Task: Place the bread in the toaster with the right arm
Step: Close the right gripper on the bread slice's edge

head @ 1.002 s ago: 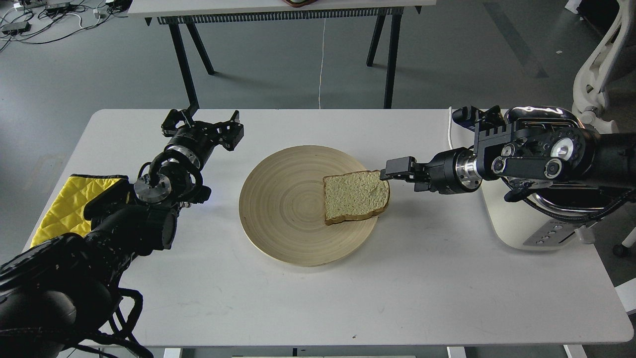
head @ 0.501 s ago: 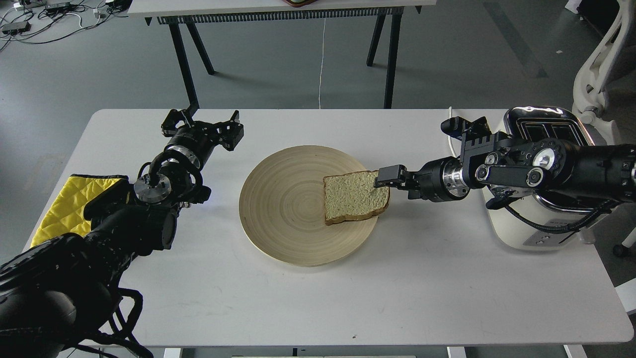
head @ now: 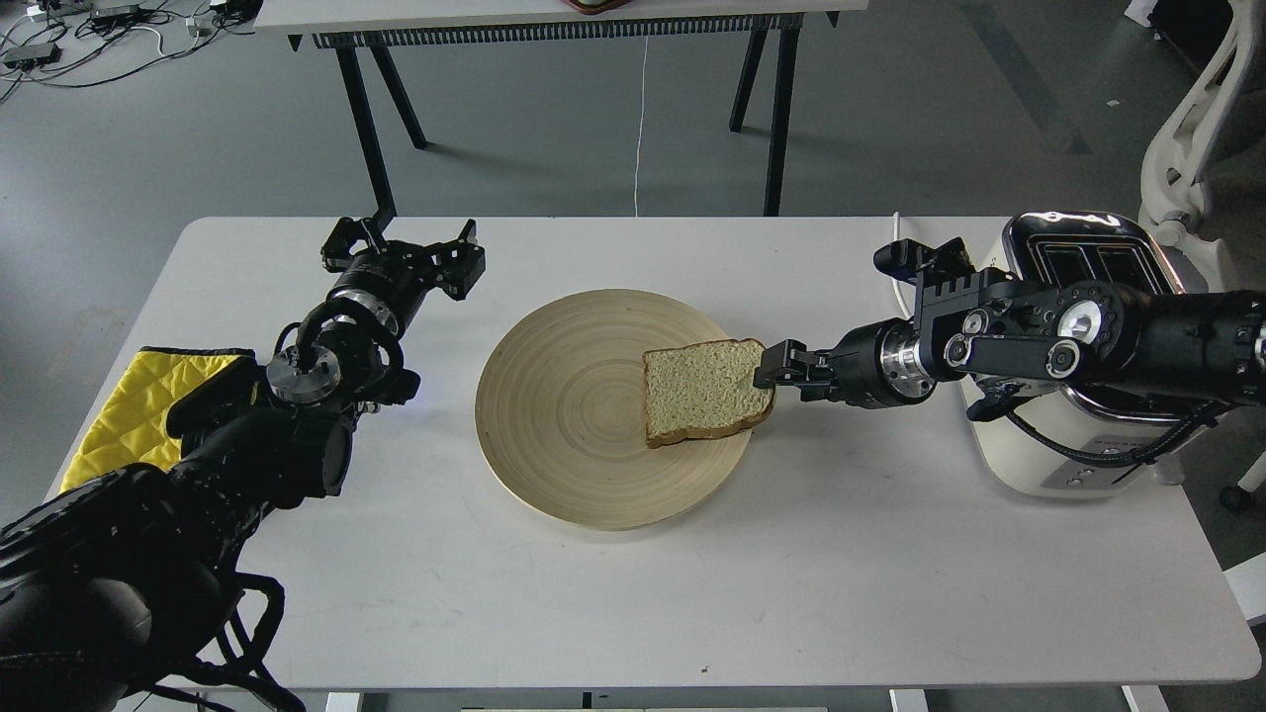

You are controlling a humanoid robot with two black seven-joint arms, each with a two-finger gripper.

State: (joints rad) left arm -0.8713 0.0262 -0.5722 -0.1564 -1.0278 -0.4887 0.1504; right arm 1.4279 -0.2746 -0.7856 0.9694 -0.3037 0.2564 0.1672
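Slice of bread (head: 704, 392) lying flat on the right side of a round wooden plate (head: 564, 415), middle of the frame. Right gripper (head: 770, 374) touching the bread's right edge; cannot tell if pinched on it or open. Toaster (head: 1073, 297) at the far right of the white table (head: 841, 593), partly behind the arm. Left gripper (head: 410, 247) in the upper left, fingers spread apart, holding nothing.

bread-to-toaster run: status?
Done: right hand has reached the rounded edge of the bread. In hand: the grasp; whether it has closed on the slice cannot be told. Left: the bread lies flat on the wooden plate, and both toaster slots look empty. Left hand is idle.
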